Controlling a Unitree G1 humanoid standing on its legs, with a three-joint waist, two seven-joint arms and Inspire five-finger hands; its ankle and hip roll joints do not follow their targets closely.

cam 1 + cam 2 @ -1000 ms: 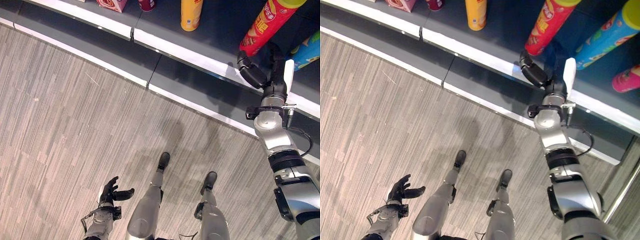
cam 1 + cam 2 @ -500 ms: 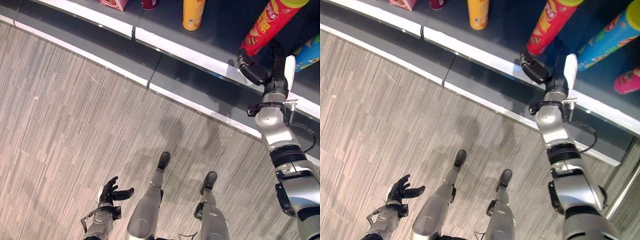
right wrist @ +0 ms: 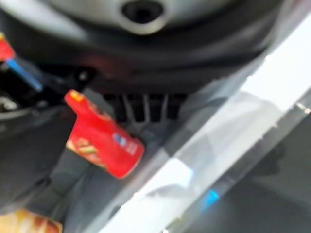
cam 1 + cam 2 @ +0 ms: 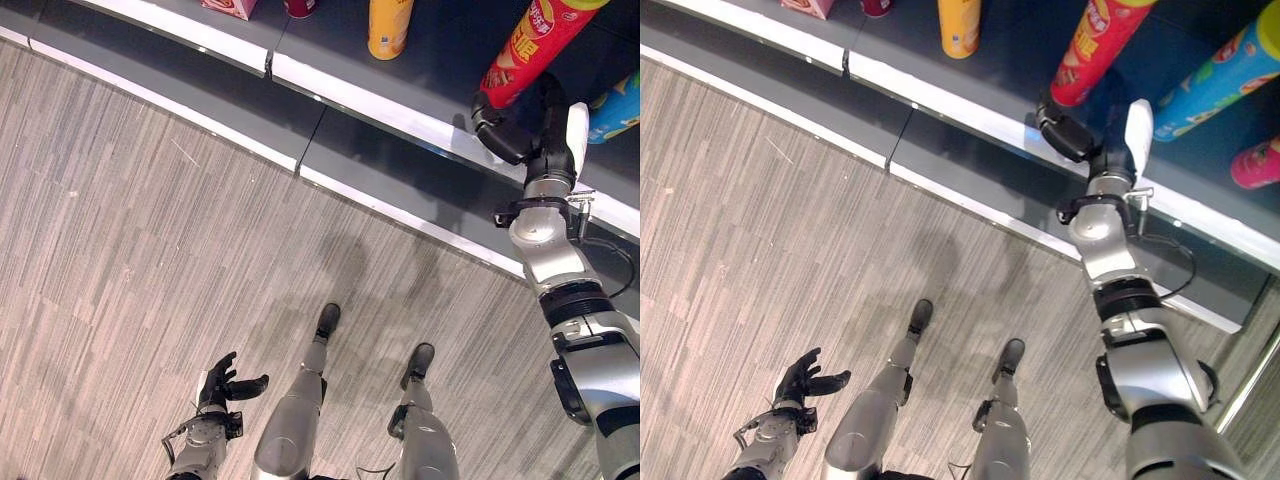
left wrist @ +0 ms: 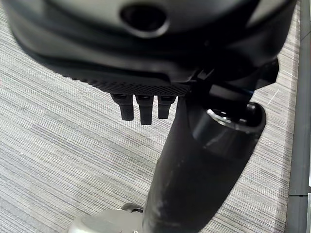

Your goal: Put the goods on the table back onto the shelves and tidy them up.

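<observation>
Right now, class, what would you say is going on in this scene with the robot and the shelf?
The robot stands on a wood-pattern floor facing a low dark shelf. Its right hand is up at the base of a tall red snack can standing on the shelf, fingers apart, close to the can but not clearly closed on it. A yellow can and a blue can stand on the same shelf. The left hand hangs low, open and holding nothing.

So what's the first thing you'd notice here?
The tall red can on the shelf, with the right hand reaching up just below its base. Next is the blue can beside it, then the left hand hanging open low over the wooden floor.
</observation>
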